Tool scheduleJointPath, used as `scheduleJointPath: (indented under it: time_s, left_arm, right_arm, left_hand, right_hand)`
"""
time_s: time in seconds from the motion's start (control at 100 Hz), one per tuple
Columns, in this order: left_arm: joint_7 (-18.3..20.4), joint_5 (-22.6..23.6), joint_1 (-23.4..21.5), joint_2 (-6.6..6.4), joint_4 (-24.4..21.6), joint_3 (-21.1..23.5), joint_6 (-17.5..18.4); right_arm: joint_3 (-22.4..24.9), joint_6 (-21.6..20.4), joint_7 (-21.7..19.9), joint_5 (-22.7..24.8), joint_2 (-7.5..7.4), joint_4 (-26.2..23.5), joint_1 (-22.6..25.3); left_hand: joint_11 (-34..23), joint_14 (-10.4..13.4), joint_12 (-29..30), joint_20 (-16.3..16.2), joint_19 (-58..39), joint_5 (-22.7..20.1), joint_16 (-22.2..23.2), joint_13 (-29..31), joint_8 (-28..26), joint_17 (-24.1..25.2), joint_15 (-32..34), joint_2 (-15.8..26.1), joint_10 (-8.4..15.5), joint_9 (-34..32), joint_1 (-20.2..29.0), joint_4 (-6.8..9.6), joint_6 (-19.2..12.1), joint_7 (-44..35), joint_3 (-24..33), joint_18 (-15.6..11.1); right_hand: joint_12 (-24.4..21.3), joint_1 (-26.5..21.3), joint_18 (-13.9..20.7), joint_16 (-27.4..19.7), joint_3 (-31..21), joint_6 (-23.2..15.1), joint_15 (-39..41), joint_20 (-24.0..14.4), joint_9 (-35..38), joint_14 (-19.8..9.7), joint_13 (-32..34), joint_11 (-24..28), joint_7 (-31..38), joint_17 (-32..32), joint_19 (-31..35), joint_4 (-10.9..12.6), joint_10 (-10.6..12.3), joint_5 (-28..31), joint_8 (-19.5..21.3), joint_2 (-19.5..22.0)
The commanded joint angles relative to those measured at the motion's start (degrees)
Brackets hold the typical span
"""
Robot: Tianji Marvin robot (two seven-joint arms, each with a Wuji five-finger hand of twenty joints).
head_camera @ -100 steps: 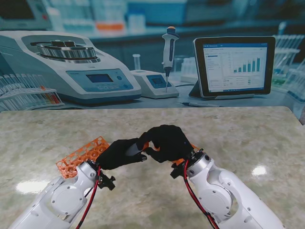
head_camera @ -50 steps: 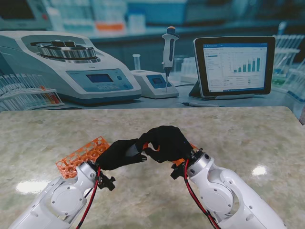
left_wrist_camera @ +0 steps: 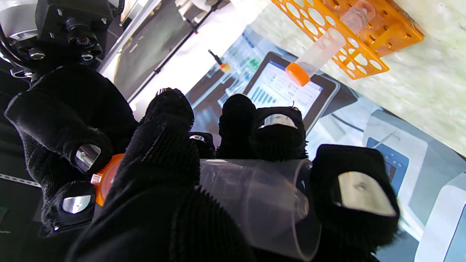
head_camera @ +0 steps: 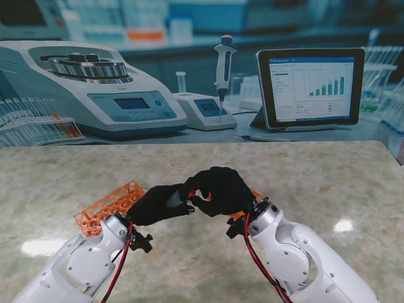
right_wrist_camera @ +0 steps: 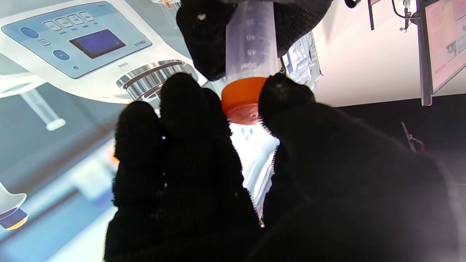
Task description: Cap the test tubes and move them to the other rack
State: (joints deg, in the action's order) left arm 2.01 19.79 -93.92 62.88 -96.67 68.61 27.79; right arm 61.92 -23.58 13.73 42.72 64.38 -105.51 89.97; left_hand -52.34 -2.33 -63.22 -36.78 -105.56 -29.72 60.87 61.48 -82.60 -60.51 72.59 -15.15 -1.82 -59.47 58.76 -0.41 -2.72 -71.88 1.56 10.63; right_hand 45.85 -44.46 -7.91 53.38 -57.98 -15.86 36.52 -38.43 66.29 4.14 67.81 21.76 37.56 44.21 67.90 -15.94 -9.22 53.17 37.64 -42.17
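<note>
Over a marbled table, left-hand fingers grasp a tube, right-hand fingers its cap.

Test tube: graduation marks 40, 45, 50ml, upside down.

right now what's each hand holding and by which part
Left hand grips the clear test tube around its body; right hand pinches the tube's orange cap by its sides.
</note>
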Motion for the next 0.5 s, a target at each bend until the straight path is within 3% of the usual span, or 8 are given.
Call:
scheduleJointPath:
  time_s: [0.0, 0.05, 0.49]
  left_arm:
    - [0.23, 0.11, -0.17, 0.29, -1.31, -0.3, 0.19]
    - [0.24, 0.1, -0.19, 0.29, -1.35, -0.28, 0.13]
    - [0.37, 0.05, -0.05, 0.29, -1.34, -0.29, -0.32]
  right_arm:
    - [-0.18, -0.03, -0.31, 0.32, 0.12, -0.15, 0.67]
    - [-0.06, -0.11, -0.29, 0.44, 0.1, -0.22, 0.75]
    - [1.82, -1.77, 0.74, 2.03, -0.01, -1.72, 2.54]
  left_hand:
    - [0.25, 0.43, 0.32, 0.74, -7.65, -0.54, 0.73, 2.01, -1.94, -1.61, 2.26, 3.08, 1.63, -0.49, 1.87, -0.03, -3.71, -1.78, -0.23, -5.92]
    - [0.25, 0.43, 0.32, 0.74, -7.65, -0.54, 0.74, 2.01, -1.94, -1.61, 2.26, 3.06, 1.63, -0.49, 1.86, -0.03, -3.71, -1.78, -0.24, -5.92]
    - [0.24, 0.45, 0.34, 0.74, -7.65, -0.54, 0.69, 2.04, -1.94, -1.61, 2.17, 3.08, 1.61, -0.5, 1.82, -0.03, -3.71, -1.78, -0.28, -5.92]
  right_hand:
    - [-0.17, -4.83, 0.26, -0.18, -3.72, 3.24, -1.96, -1.09, 1.51, -1.85, -1.9, 2.36, 1.06, -0.76, -0.75, 5.54, 10.49, -1.83, -1.27, 4.3]
    - [-0.06, -4.29, 0.26, -0.25, -3.33, 2.98, -2.09, -1.18, 1.39, -1.86, -2.1, 2.04, 4.12, -0.95, -0.69, 5.5, 10.36, -2.99, -4.28, 4.13]
    - [-0.32, 0.08, -0.19, -2.39, 1.52, 1.85, -3.35, -1.46, -0.08, -2.7, -3.33, 0.69, 10.95, -3.08, -0.32, 4.66, 10.25, -8.23, -10.16, 3.92]
